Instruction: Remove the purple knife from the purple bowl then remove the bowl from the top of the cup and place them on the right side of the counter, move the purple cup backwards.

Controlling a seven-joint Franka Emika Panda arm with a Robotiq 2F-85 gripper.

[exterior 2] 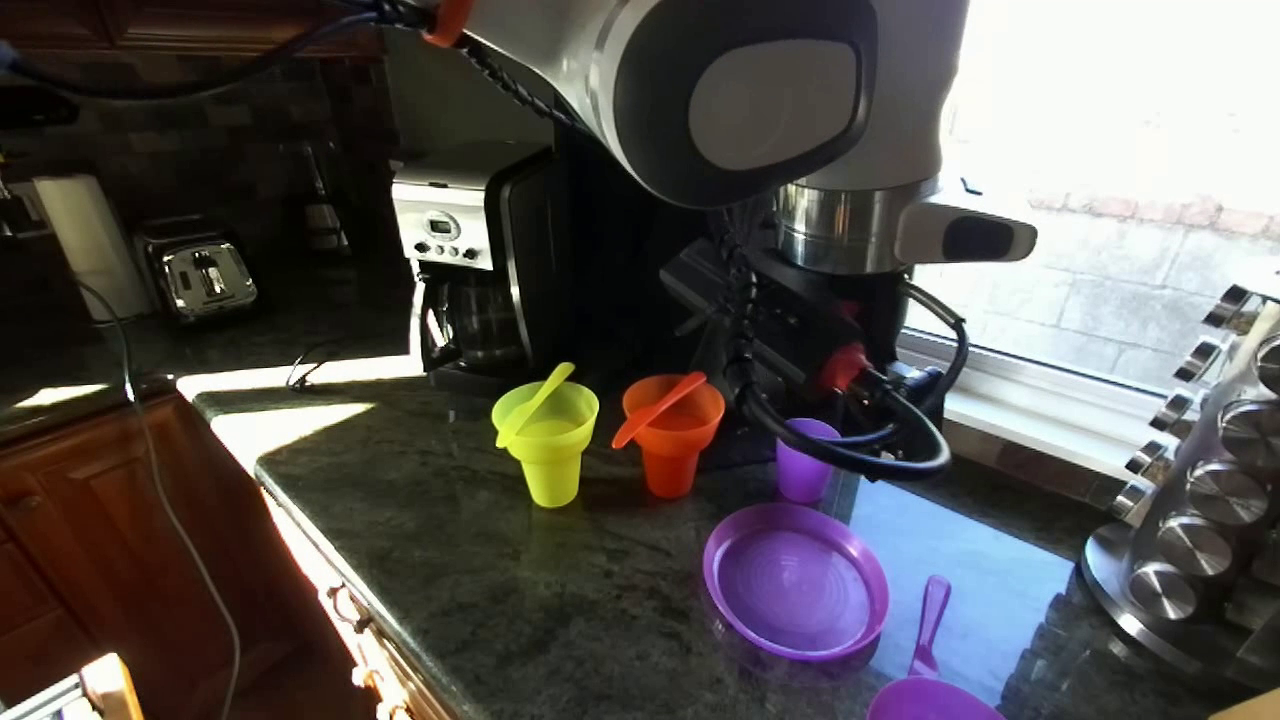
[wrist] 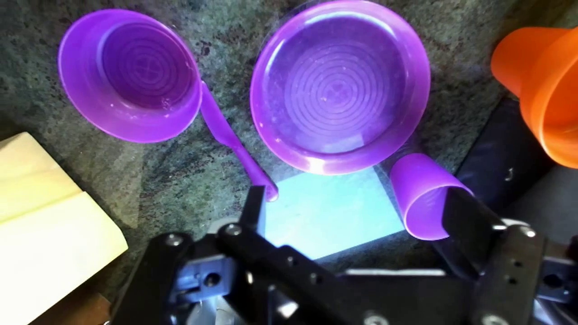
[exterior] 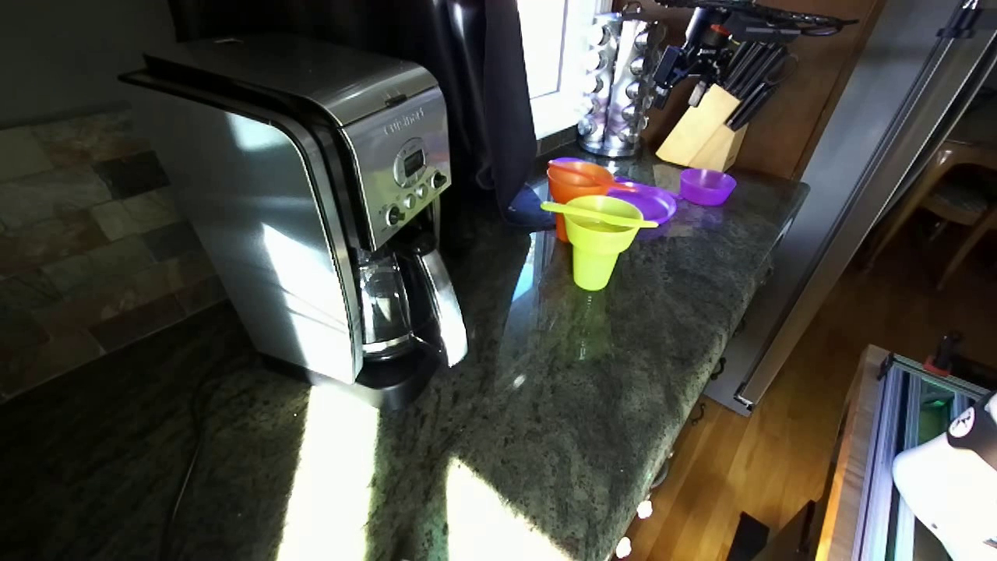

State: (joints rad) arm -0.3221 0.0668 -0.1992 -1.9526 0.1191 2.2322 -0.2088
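The round purple bowl (wrist: 131, 76) shows concentric rings across its floor

We see a white arm (exterior 2: 890, 110) with a dark, grey-centred joint cap (exterior 2: 775, 105), silver collar (exterior 2: 835, 228), orange band (exterior 2: 447, 22) and looping black cables (exterior 2: 870, 465); the black gripper (wrist: 356, 206) is dotted with silver screws (wrist: 233, 229).
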